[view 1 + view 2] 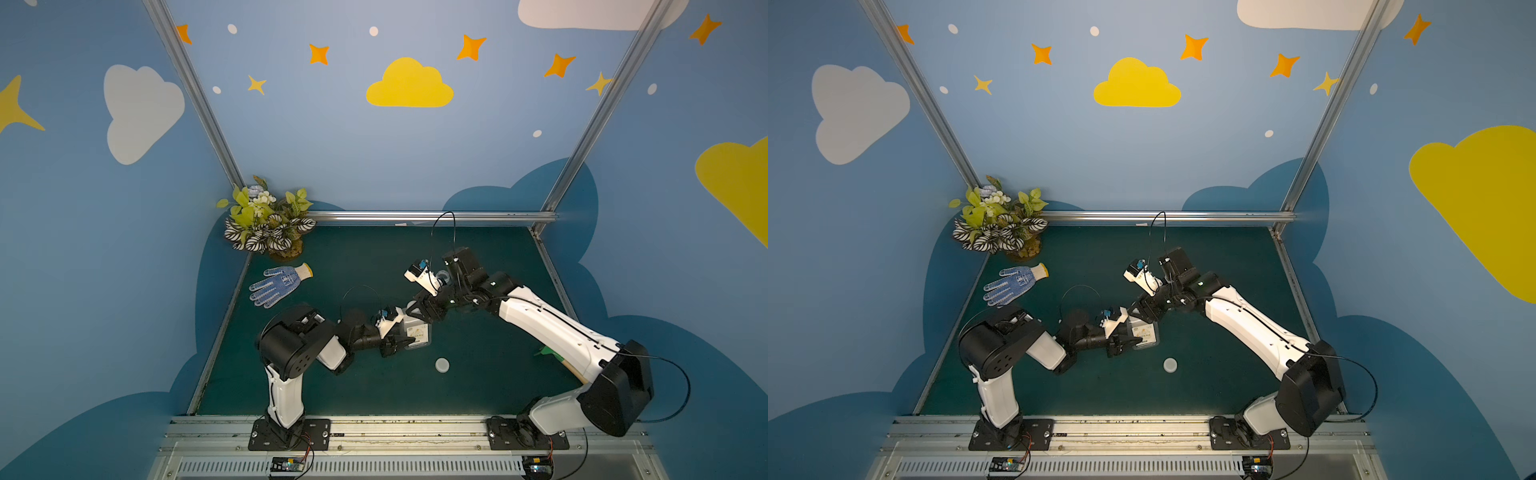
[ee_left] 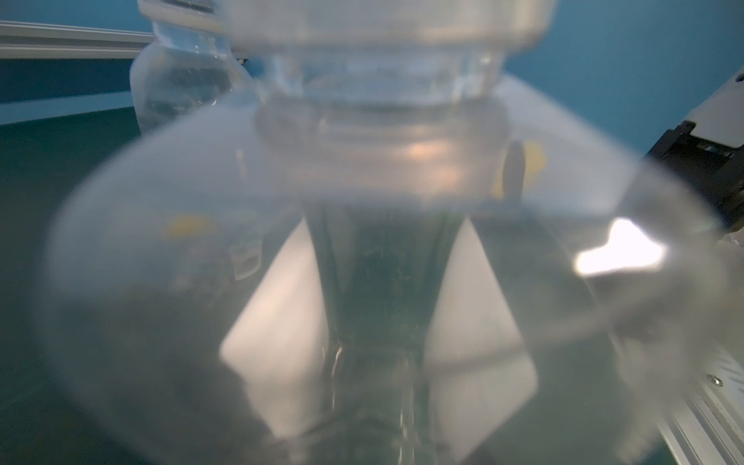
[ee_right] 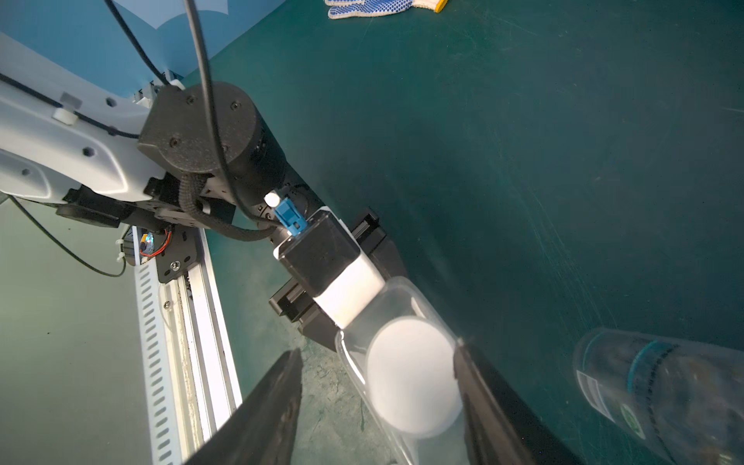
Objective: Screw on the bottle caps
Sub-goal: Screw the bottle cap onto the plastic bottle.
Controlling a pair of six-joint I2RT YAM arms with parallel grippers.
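Right wrist, cap (image 3: 410,374) atop flat-sided bottle (image 3: 396,298)

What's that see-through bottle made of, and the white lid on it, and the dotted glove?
The rectangular bottle looks like clear, glossy plastic: the mat shows through it. Its cap seems matte white plastic, opaque and smooth. The glove looks knitted, with blue rubbery dots.

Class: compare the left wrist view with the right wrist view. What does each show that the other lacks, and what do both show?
Left wrist only: the rectangular bottle's neck, side-on and blurred. Right wrist only: the white cap's top face inside the open right gripper, plus a glove. Both: the rectangular bottle, the round bottle, the green table.
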